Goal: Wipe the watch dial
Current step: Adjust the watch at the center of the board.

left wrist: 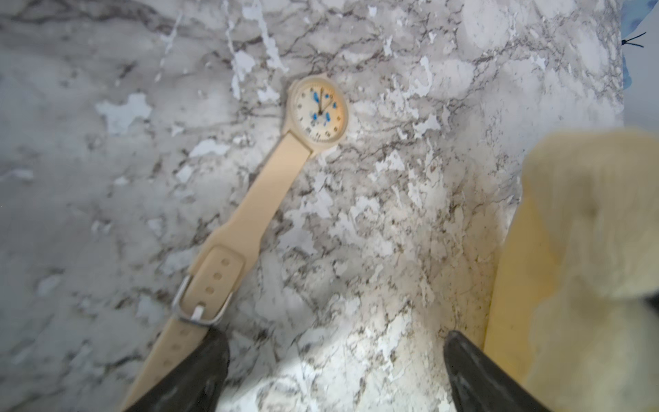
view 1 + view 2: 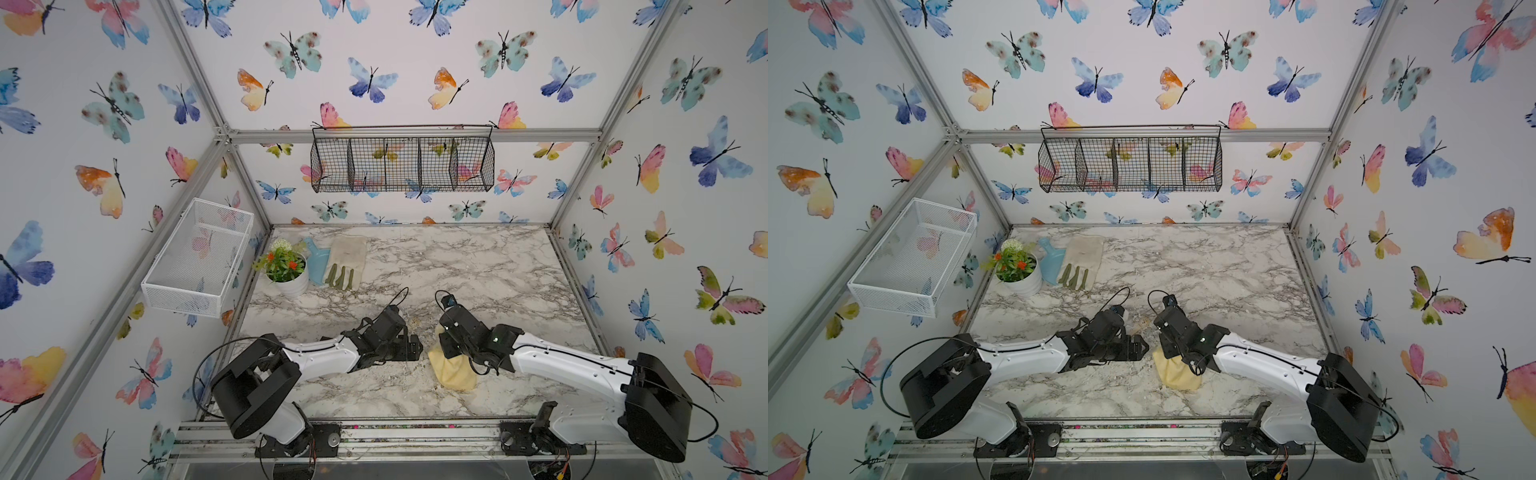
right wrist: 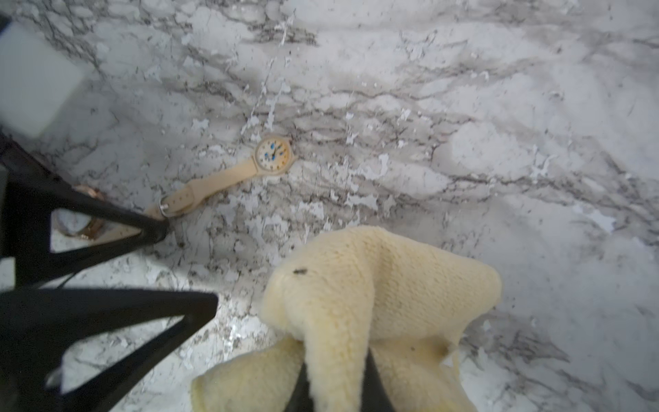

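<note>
The left arm (image 2: 320, 353) and the right arm (image 2: 561, 361) are seen stretched low and turned inward, wrists near each other. The left gripper (image 1: 333, 344) is opened wide; the right gripper (image 3: 338, 381) is closed on a yellow cloth (image 3: 374, 285)

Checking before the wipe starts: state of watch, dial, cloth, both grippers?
Watch: flat on the table, face up.
Dial: blue smudges, not yet wiped.
Cloth: bunched, apart from the watch.
Left gripper: open, one finger over the strap end.
Right gripper: shut on cloth.

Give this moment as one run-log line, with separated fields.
left gripper: open, at watch strap | right gripper: shut on cloth | watch dial: blue spots, not yet wiped
</note>
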